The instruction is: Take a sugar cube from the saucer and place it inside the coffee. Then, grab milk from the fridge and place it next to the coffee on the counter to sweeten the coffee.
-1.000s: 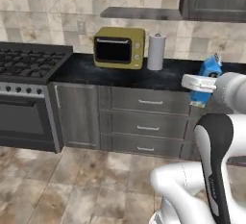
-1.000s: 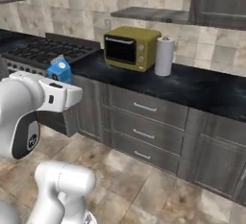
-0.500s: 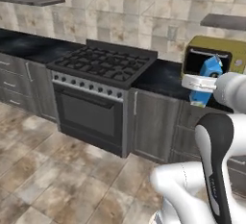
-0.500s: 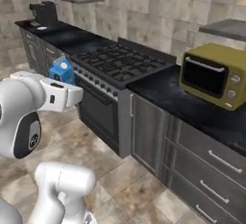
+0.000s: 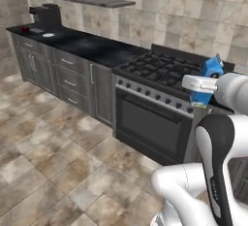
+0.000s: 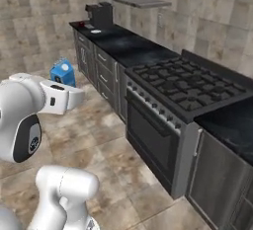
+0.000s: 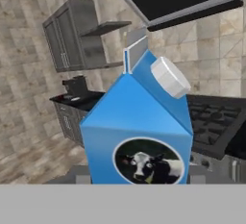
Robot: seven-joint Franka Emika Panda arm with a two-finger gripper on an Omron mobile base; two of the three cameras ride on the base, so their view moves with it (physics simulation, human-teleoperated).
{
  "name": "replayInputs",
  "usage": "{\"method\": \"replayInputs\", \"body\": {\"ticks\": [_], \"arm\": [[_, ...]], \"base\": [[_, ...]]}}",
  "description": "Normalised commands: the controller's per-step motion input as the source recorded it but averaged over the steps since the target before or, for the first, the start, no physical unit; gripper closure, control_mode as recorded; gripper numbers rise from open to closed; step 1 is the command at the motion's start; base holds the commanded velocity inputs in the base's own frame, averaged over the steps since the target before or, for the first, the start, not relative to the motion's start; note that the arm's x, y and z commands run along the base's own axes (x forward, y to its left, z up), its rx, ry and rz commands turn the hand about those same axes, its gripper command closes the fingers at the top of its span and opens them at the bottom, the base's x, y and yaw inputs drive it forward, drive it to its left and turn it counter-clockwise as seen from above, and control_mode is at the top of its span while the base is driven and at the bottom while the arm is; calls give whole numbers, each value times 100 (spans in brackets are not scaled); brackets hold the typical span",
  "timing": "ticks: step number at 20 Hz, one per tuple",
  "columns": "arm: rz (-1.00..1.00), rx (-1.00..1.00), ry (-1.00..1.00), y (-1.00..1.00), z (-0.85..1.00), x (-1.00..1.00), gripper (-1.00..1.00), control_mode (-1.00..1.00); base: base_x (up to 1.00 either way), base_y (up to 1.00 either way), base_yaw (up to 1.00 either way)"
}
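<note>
While the gripper holds it, the milk stays capped — upright.

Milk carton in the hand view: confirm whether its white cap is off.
No: the milk carton has its round white cap seated on the sloped top panel, above the cow picture.

the kitchen is viewed from behind the arm in both base views, looking forward and down; the stove and black surface are shared from the same side. the milk is seen very close in the hand view.
</note>
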Motion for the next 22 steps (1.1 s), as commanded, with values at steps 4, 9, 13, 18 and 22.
{"method": "replayInputs", "body": {"ticks": [4,9,13,18,22], "arm": [[0,0,0,0,0,0,100,100],[0,0,0,0,0,0,100,100],[0,0,0,0,0,0,100,100],[0,0,0,0,0,0,100,100],[0,0,0,0,0,0,100,100]], "base": [[100,100,19],[100,100,6],[100,100,1],[100,100,0],[100,100,-8]]}}
